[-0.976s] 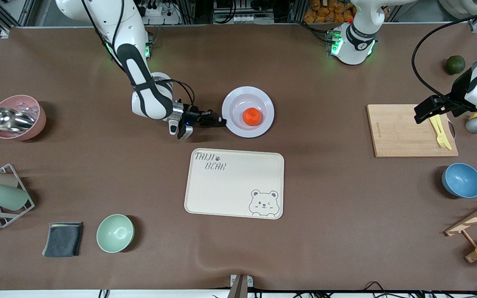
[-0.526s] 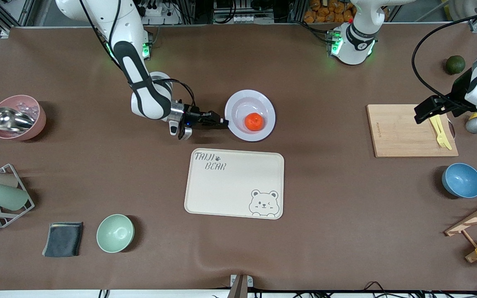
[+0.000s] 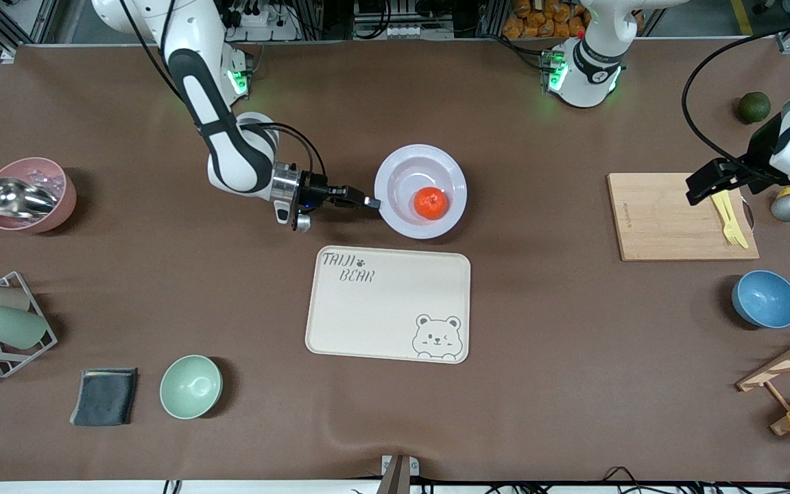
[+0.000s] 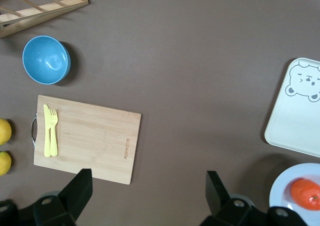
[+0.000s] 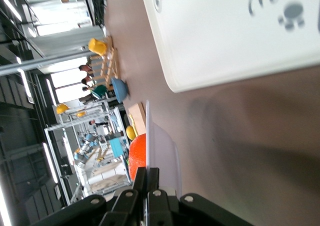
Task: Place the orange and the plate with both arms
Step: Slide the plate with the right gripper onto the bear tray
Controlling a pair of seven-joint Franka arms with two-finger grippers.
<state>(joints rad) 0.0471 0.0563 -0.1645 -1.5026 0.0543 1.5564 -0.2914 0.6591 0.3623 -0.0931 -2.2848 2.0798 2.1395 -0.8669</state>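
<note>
The pale lavender-white plate [image 3: 395, 180] is held well above the table, over the stretch between the cream tray and the robots' bases. The orange [image 3: 431, 202] lies in its well. My right gripper [image 3: 370, 202] is shut on the plate's rim at the side toward the right arm's end. In the right wrist view its jaws [image 5: 148, 173] pinch the rim of the plate [image 5: 162, 151] with the orange [image 5: 138, 155] beside it. My left gripper [image 4: 147, 183] is open and empty, high over the left arm's end of the table near the cutting board; the plate [image 4: 295, 183] and orange [image 4: 306, 193] show in its view.
A cream bear tray [image 3: 388, 303] lies nearer the camera than the plate. A wooden cutting board [image 3: 669, 216] with a yellow fork, a blue bowl [image 3: 765, 298] and a dark green fruit [image 3: 753, 107] are at the left arm's end. A mint bowl [image 3: 190, 386], cloth, cup rack and pink bowl [image 3: 28, 194] are at the right arm's end.
My right gripper has moved the plate toward the left arm's end and a little nearer the tray; the orange has rolled inside it. The left arm has not moved.
</note>
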